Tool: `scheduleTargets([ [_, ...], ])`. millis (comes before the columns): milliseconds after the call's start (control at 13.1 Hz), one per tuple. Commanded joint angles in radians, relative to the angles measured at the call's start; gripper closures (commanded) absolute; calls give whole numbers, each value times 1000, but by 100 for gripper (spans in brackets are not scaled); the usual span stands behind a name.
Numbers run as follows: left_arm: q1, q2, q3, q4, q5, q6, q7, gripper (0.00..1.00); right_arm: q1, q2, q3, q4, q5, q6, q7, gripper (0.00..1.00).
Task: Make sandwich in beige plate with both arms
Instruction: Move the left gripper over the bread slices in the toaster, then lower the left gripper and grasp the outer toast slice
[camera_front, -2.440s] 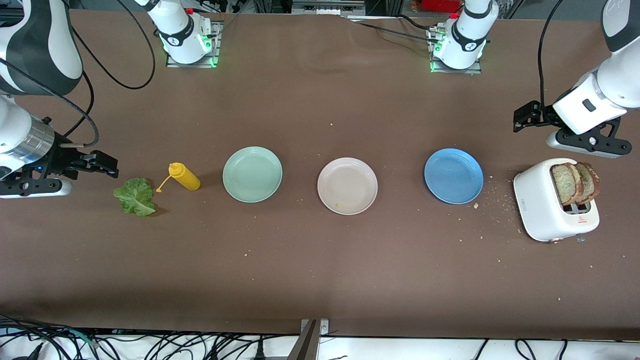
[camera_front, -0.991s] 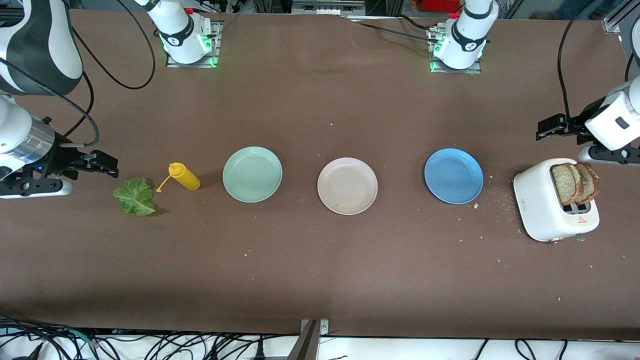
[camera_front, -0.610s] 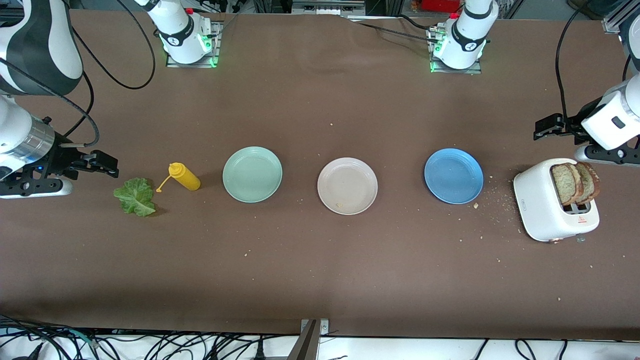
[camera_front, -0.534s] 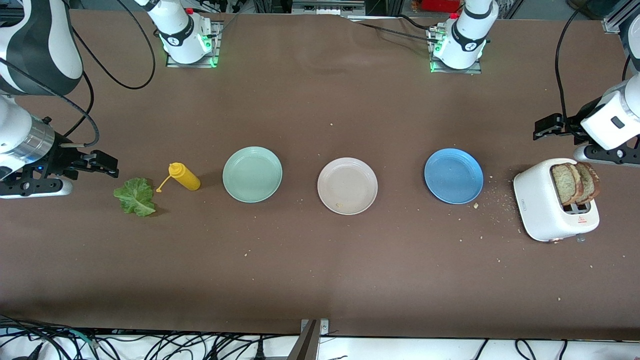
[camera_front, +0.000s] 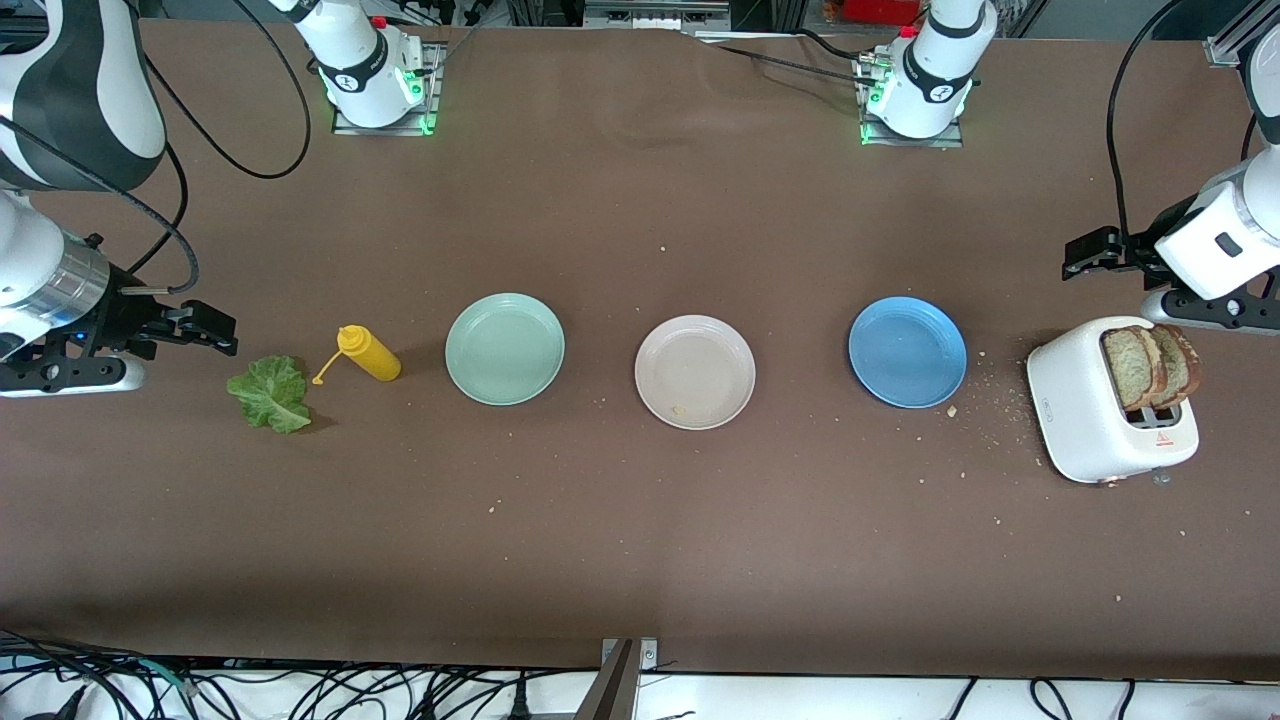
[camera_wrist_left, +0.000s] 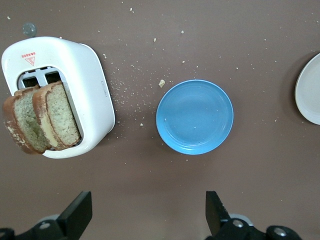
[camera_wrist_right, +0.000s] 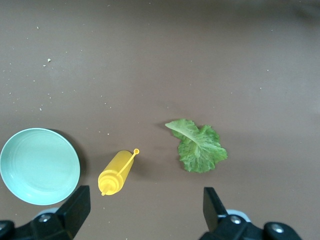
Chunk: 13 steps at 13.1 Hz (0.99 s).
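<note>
Looks like a robotics lab: bolted arm bases (camera_front: 375, 75) with green lights, brown-covered table (camera_front: 640, 520), tangled cables (camera_front: 300, 690) along its edge.

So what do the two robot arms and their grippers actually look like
Both arms are bulky white shells with dark grey bands at the joints and black cables looping off them. The right arm has a silver metal wrist ring. The left gripper and right gripper are black, each with two fingers. The bases carry green lights.
</note>
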Motion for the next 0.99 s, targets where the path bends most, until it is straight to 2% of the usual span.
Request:
scheduleTargets([
  [0,-3,18,0,19,25,38,11,0,-3,-5,5,-3,-13,-6,-9,0],
  [686,6,48,2,19,89,114,12,0,-3,-5,5,-3,-13,-6,-11,0],
  [915,9,86,6,19,134,183,12,0,-3,-5,5,-3,-13,-6,-11,0],
])
